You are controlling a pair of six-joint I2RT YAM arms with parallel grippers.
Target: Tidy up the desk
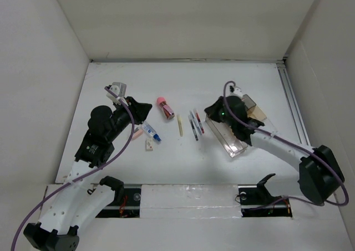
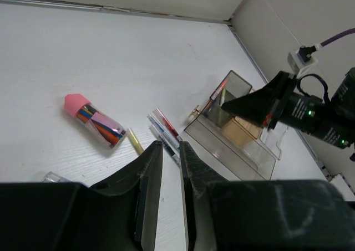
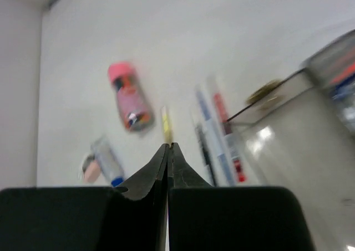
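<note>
The white desk holds scattered stationery. A pink-capped clear tube of coloured bits lies mid-desk, with a yellow stick and three pens to its right. A blue-capped tube, a pink eraser and a small white piece lie to the left. My left gripper hovers beside the tube, jaws slightly apart and empty. My right gripper is shut and empty, above the desk between the pens and a clear plastic tray.
The clear tray holds a tan block and a dark compartment at its far end. A metal rail runs along the desk's right edge. White walls enclose the desk on three sides.
</note>
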